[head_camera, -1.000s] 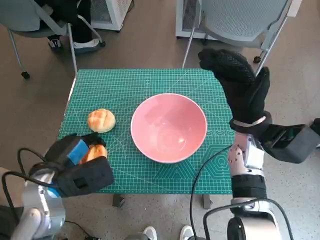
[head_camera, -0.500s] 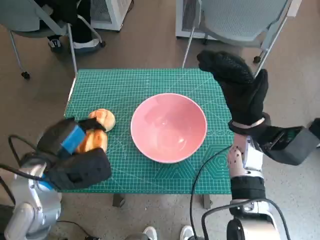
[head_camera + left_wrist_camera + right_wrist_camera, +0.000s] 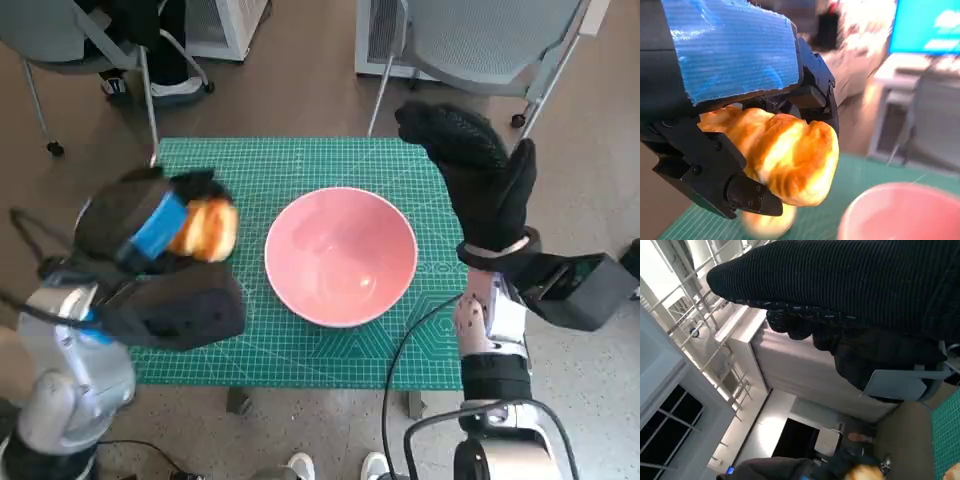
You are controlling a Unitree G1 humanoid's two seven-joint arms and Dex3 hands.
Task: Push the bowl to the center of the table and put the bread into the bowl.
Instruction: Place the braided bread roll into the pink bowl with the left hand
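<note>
the left hand (image 3: 160,235) has lifted a piece of bread (image 3: 205,229) off the bench (image 3: 300,160) and now carries it, fingers (image 3: 747,197) clamped around it, at the left of the frame just beside the pink bowl (image 3: 341,255), so the drop into the bowl looks close. a second earlier that hand sat low at the bench's lower left edge with the bread. the bowl sits mid-bench as before, a second bun (image 3: 762,224) is glimpsed below the held one, and the right hand (image 3: 478,175) stays raised at the upper right with fingers spread, holding nothing.

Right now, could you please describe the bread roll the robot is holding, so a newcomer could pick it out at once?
Start at the green cutting mat covering the small table and find the pink bowl in its middle. Left of the bowl, the left hand, black with blue tape, grips a golden bread roll. Unlike the second roll, seen beneath it in the left wrist view, it is lifted off the mat.
</note>
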